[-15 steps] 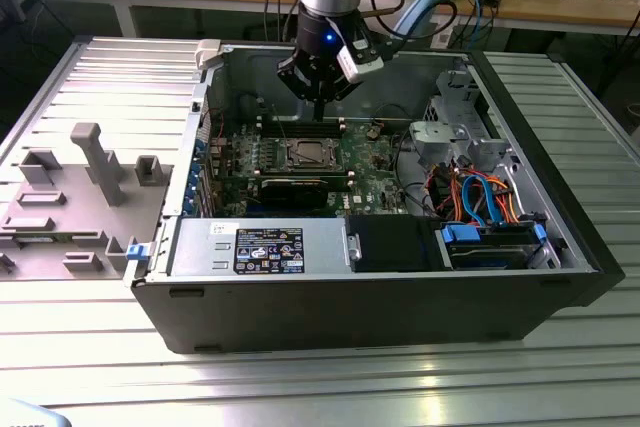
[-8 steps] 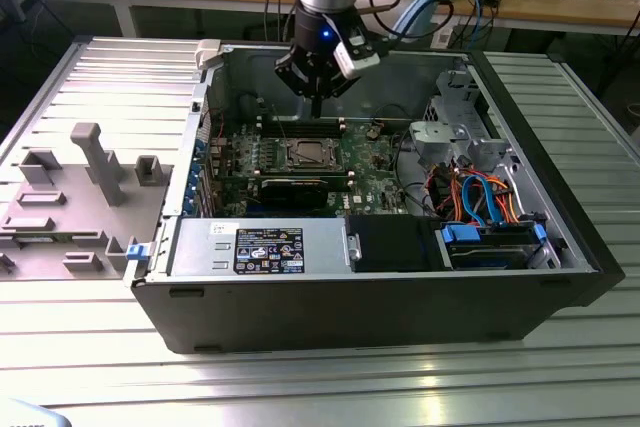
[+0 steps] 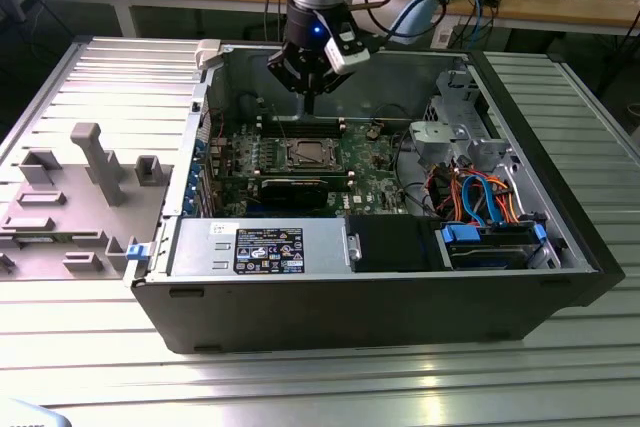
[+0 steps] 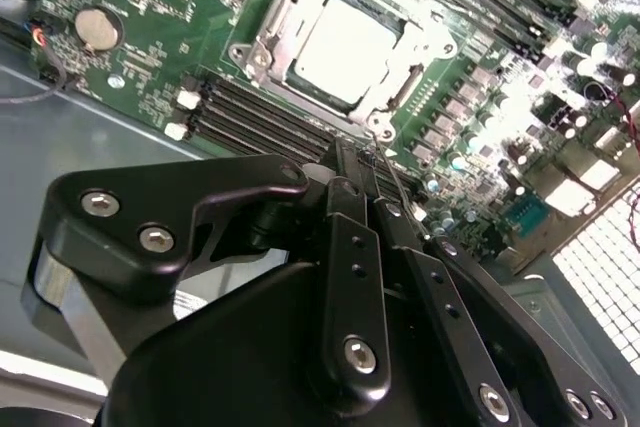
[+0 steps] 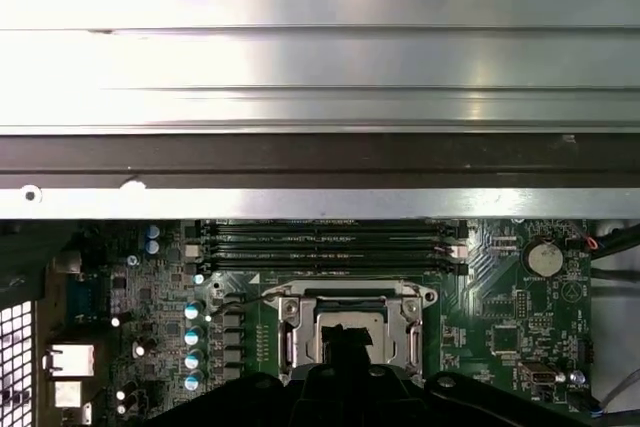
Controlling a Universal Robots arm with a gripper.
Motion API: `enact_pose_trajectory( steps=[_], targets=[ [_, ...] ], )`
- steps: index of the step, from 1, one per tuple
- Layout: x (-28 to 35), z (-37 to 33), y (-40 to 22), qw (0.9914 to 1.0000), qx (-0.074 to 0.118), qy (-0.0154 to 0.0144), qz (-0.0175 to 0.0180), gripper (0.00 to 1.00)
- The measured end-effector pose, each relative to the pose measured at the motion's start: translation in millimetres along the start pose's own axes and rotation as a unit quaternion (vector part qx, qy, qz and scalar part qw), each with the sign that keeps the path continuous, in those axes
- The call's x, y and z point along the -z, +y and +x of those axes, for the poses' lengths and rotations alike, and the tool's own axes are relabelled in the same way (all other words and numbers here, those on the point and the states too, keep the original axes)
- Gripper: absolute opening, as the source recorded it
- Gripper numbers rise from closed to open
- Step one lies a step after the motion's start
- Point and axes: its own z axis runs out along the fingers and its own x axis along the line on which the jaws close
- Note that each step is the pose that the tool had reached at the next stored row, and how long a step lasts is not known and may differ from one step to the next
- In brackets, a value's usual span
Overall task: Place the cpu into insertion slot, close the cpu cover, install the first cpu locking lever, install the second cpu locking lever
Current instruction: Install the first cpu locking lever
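We see the gripper, fingers pressed together and holding nothing, hanging just beyond the far edge of the insertion slot, where the cpu sits under its cpu cover.

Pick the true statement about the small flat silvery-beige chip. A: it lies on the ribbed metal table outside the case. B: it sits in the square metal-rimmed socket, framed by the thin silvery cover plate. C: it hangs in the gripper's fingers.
B: the pale cpu sits in the insertion slot, with the cpu cover lying around it.
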Motion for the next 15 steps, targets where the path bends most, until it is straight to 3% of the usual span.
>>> enact_pose_trajectory(
  steps=[3, 7, 15],
  targets=[
    [-0.7, 12.7, 2.3, 1.00000, 0.001, 0.0000, 0.0000, 0.11],
    [-0.8, 23.4, 4.8, 1.00000, 0.002, -0.0001, 0.0001, 0.11],
    [3.0, 37.5, 8.9, 0.99999, 0.002, -0.0038, 0.0001, 0.11]
  ],
)
